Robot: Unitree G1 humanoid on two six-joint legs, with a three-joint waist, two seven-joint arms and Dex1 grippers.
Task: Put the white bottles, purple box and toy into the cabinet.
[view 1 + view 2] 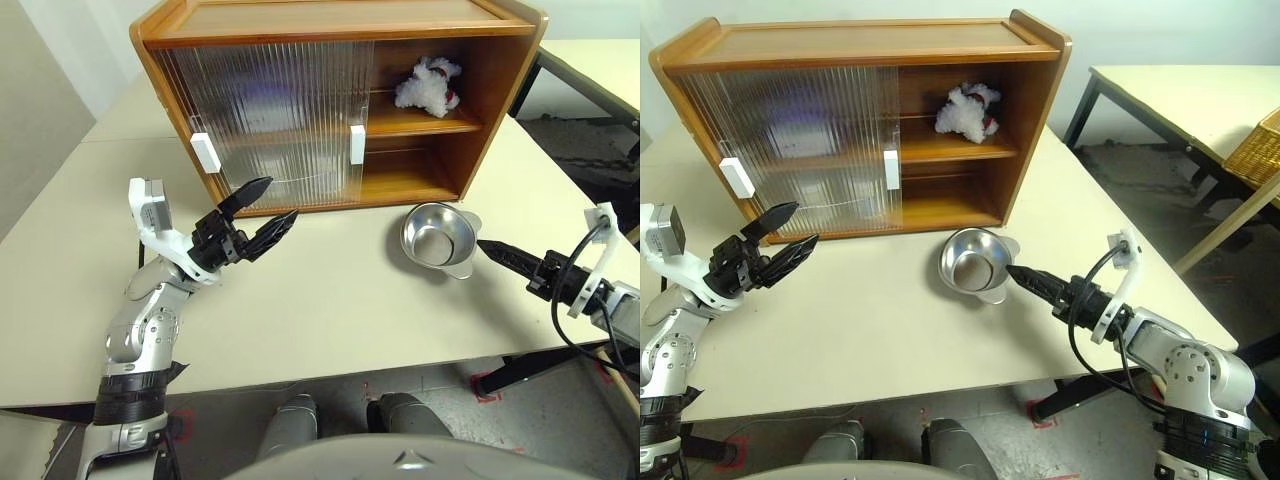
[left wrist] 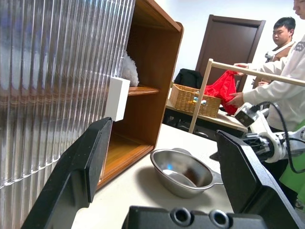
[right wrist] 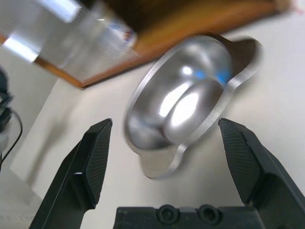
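Cream tabletop carries one wooden cabinet, its left half masked by two ribbed sliding doors that blur whatever sits behind. One fluffy toy rests on the exposed middle shelf. One steel bowl stands before the cabinet. Left gripper and right gripper both hold their jaws spread, empty, the right just beside the bowl.

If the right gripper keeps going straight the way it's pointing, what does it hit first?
Most likely the steel bowl. The open right gripper points at it from close by, fingers either side of its rim in the wrist view.
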